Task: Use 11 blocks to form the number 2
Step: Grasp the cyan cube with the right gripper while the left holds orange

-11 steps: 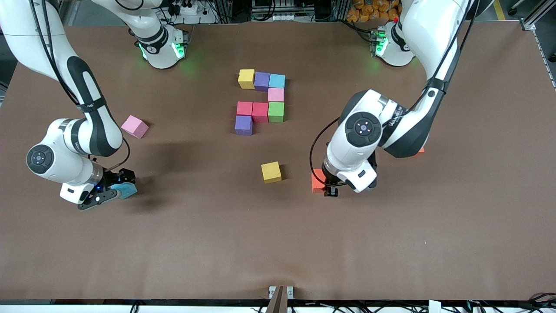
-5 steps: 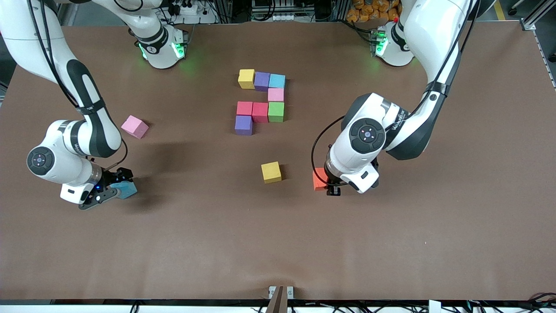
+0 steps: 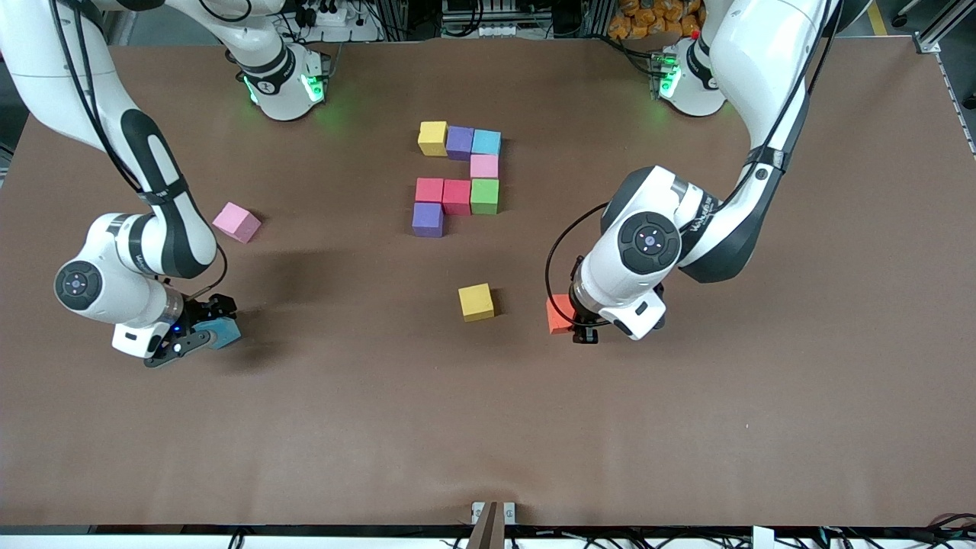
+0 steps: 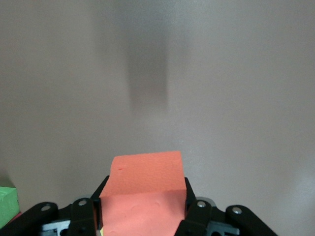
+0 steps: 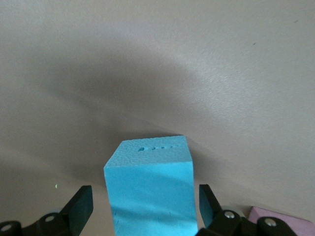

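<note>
Several blocks form a partial number 2 (image 3: 457, 179) mid-table: yellow (image 3: 432, 138), purple (image 3: 460, 142) and light blue (image 3: 486, 142) in a row, then pink (image 3: 484, 165), green (image 3: 484, 196), two red (image 3: 444, 194) and purple (image 3: 428, 219). My left gripper (image 3: 573, 324) (image 4: 144, 196) is shut on an orange block (image 3: 560, 314) (image 4: 145, 172), high over the table. My right gripper (image 3: 206, 329) (image 5: 146, 204) is open around a light blue block (image 3: 226, 332) (image 5: 150, 182) that sits on the table. There is a gap between this block and each of the fingers (image 5: 82, 202).
A loose yellow block (image 3: 476, 302) lies between the digit and the front camera, beside the orange block. A loose pink block (image 3: 236, 223) (image 5: 280, 222) rests toward the right arm's end, near the light blue one. The brown table (image 3: 488, 427) stretches toward the camera.
Both wrists have shifted slightly over their blocks. The orange block has edged a little with the left gripper. The light blue block has stayed in place.
</note>
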You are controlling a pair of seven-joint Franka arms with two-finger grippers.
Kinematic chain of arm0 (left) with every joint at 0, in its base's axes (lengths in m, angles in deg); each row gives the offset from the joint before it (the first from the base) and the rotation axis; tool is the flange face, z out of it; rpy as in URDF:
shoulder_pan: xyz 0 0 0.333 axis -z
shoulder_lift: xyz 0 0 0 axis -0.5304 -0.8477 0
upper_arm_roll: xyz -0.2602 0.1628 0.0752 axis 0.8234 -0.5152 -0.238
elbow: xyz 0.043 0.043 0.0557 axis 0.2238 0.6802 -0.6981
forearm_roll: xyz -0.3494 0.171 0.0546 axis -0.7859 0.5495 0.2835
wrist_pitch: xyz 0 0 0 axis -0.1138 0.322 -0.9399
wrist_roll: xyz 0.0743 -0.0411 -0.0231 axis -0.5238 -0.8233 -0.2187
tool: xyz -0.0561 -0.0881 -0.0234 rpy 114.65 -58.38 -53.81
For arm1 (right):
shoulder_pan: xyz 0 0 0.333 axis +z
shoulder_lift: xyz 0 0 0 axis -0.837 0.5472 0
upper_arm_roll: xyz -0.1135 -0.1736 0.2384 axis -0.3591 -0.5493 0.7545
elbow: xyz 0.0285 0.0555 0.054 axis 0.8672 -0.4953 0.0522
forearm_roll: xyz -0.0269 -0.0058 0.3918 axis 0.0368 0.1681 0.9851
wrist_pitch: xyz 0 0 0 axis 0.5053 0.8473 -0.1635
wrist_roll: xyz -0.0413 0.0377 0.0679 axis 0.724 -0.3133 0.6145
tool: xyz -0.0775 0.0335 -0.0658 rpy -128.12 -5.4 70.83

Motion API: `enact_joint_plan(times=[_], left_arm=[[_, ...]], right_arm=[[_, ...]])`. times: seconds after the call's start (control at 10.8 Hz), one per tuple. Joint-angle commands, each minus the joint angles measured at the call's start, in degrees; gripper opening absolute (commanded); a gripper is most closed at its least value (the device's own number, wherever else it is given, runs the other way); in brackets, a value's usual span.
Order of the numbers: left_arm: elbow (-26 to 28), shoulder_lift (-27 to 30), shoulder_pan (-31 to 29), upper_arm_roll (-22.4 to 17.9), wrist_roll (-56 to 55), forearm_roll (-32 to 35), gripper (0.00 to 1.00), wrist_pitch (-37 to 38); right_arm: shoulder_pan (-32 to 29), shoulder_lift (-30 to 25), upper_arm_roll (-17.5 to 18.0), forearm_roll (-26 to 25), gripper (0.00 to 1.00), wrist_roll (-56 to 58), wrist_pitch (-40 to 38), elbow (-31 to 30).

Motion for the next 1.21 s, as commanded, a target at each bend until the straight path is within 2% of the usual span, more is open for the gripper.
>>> enact_joint_plan(times=[0.0,0.19,0.28,0.47,0.65,0.93,1.12], left_arm=[[0.51,1.10,-0.41,0.32,-0.94,-1.43,0.00,0.40],[0.51,1.10,-0.50,0.15,-1.38,-1.25,0.00,0.40],[0.43,1.10,-0.67,0.15,-1.38,-1.16,0.00,0.40],[0.34,1.19,-1.28,0.06,-1.12,-1.08,0.00,0.40],[0.25,1.27,-2.08,0.15,-0.94,-1.08,0.00,0.40],[0.25,1.36,-4.00,0.15,0.63,-0.81,0.00,0.40],[0.25,1.62,-5.41,0.15,3.01,-0.72,0.00,0.48]], right_arm=[[-0.67,2.26,0.77,-0.81,0.82,-0.47,0.54,2.12],[-0.49,2.27,0.77,-0.73,0.40,-3.26,0.37,2.39],[-0.41,2.09,0.77,-0.38,0.25,-3.81,0.10,2.91],[0.99,-0.53,0.86,-0.11,0.28,-10.18,-0.42,2.40],[5.37,-6.06,0.86,0.76,0.30,-21.95,-0.51,-1.72],[15.11,-11.34,0.77,11.01,0.33,-32.44,-0.16,-7.44],[23.37,-13.20,0.60,12.37,0.33,-41.47,0.36,-9.55]])
